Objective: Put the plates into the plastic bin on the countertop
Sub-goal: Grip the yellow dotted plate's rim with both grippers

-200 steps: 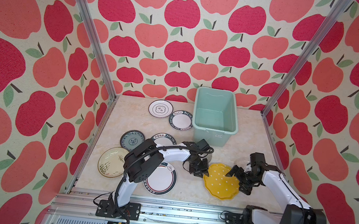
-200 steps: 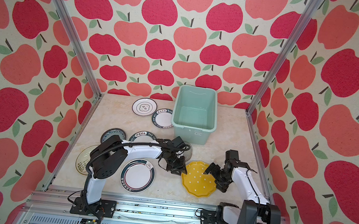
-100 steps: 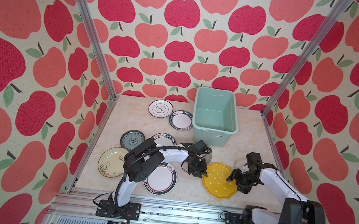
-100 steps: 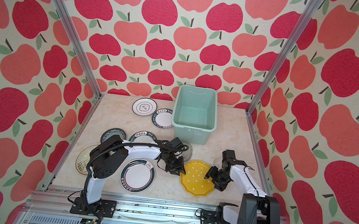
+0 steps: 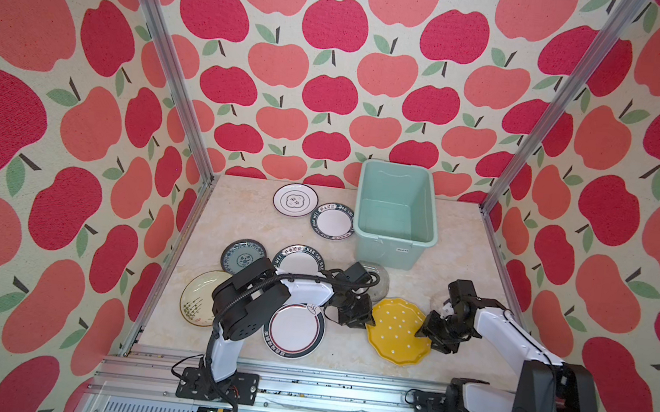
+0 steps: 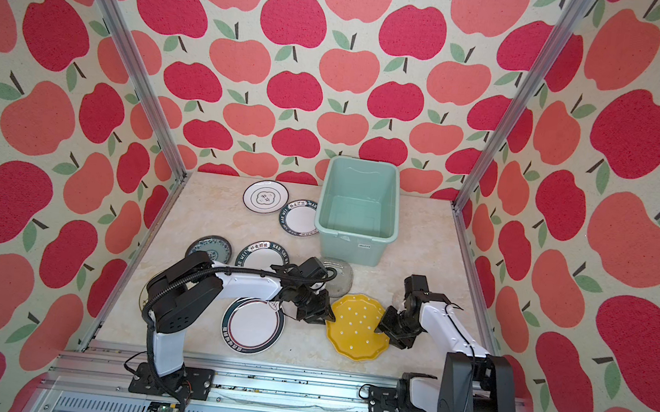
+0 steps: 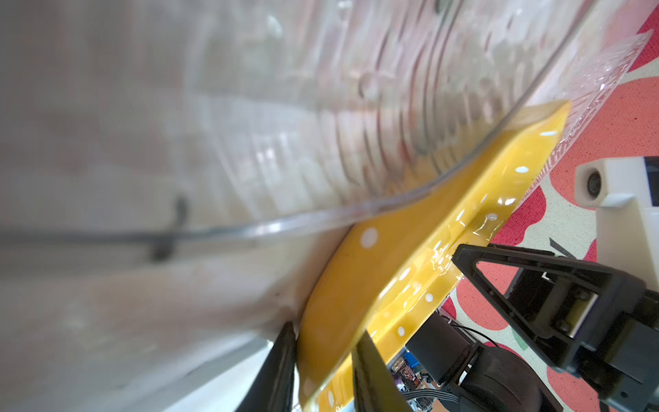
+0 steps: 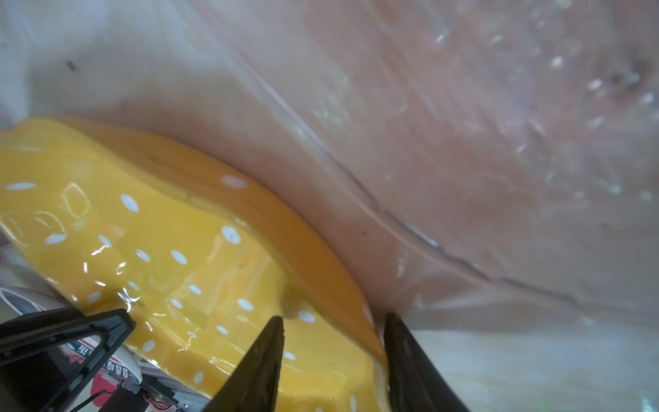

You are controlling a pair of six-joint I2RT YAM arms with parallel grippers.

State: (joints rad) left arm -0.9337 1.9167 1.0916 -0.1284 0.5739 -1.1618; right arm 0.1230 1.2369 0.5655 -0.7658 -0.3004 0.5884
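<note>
“None of the plates lies in the plastic bin (image 5: 382, 250) so far, does it?”

“None. We see its floor bare, toward the back of the countertop (image 5: 234, 222), right of the middle. From the left we count the cream plate (image 5: 199, 298), the blue-patterned plate (image 5: 243, 255), four white plates (image 5: 293, 330), a clear glass plate (image 5: 381, 281) just in front of the bin, and the yellow plate (image 5: 398, 333). All of them are left to do.”

“And the yellow one is our step in hand?”

“We judge so. The left gripper (image 5: 366, 323) straddles its left rim; in the left wrist view the fingers (image 7: 276, 371) sit part open on either side of it. The right gripper (image 5: 424, 333) straddles the opposite rim, but we cannot tell whether it presses. The plate sits near the front, its left side apparently raised, well apart from the bin.”

“Any writing we can read?”

“On the lettered plate (image 5: 299, 259) the dark rim shows MEI and SHI among other letters and characters we cannot make out. The bin's small label (image 5: 402, 249) is too small to read.”
</note>
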